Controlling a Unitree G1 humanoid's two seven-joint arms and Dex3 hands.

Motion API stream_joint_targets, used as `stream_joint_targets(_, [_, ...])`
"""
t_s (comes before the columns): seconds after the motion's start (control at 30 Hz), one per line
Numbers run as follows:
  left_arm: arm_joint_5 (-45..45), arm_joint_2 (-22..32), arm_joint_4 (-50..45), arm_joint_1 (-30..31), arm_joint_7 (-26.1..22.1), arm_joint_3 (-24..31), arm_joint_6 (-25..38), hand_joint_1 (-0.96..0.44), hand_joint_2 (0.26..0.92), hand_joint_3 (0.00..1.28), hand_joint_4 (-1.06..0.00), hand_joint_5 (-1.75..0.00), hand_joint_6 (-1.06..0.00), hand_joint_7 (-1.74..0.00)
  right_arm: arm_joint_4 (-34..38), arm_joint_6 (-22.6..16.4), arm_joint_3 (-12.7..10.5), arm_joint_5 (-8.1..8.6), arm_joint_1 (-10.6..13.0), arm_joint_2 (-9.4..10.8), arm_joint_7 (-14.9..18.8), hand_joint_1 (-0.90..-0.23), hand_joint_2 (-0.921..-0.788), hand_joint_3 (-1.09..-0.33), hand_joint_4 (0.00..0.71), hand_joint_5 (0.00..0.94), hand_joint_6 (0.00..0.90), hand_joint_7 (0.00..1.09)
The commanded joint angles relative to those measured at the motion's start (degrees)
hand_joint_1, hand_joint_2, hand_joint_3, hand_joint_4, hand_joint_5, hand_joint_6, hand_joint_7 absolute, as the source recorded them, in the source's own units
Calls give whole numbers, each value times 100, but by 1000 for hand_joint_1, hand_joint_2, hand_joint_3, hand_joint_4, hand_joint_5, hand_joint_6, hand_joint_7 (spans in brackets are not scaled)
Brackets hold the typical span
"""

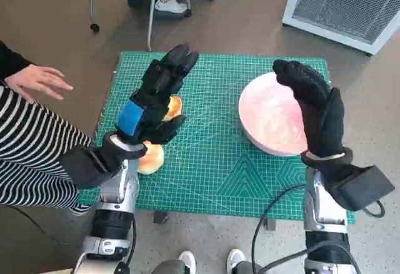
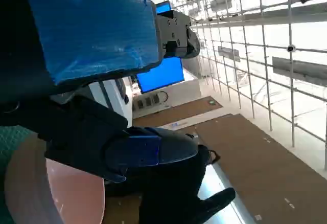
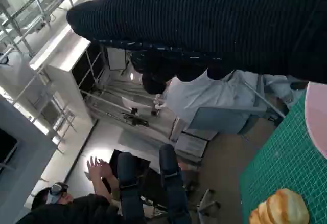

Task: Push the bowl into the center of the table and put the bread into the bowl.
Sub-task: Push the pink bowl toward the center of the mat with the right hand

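Observation:
A pink bowl sits on the right part of the green mat. My right hand stands upright at the bowl's right rim, fingers stretched over its edge, holding nothing. Golden bread lies on the mat's left part, half hidden under my left hand. A second golden patch of bread shows by my left wrist. That hand hovers over the bread with fingers stretched forward and apart, gripping nothing. The right wrist view shows bread on the mat and a sliver of the bowl.
A person in a striped sleeve stands at the left with a hand raised near the table's corner. Chair legs and a white appliance stand beyond the table. Feet show at the near edge.

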Motion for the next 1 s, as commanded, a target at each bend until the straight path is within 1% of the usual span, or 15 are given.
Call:
stream_joint_targets(0.03, [-33,-6,-23,-35,-22,-5,-16,-674,921,447,-51,-201,1,-396,85,43,2,8,27,15,21,-751,-921,-740,178,1,33,514])
stream_joint_targets(0.8, [-51,104,57,-163,-89,78,-8,-689,921,441,-60,-188,1,-403,169,59,31,-11,-89,23,30,-748,-921,-739,179,1,33,513])
stream_joint_targets(1.0, [-49,112,31,-180,-77,86,22,-687,921,442,-59,-185,1,-398,176,78,16,23,-104,1,56,-746,-921,-739,179,1,33,513])
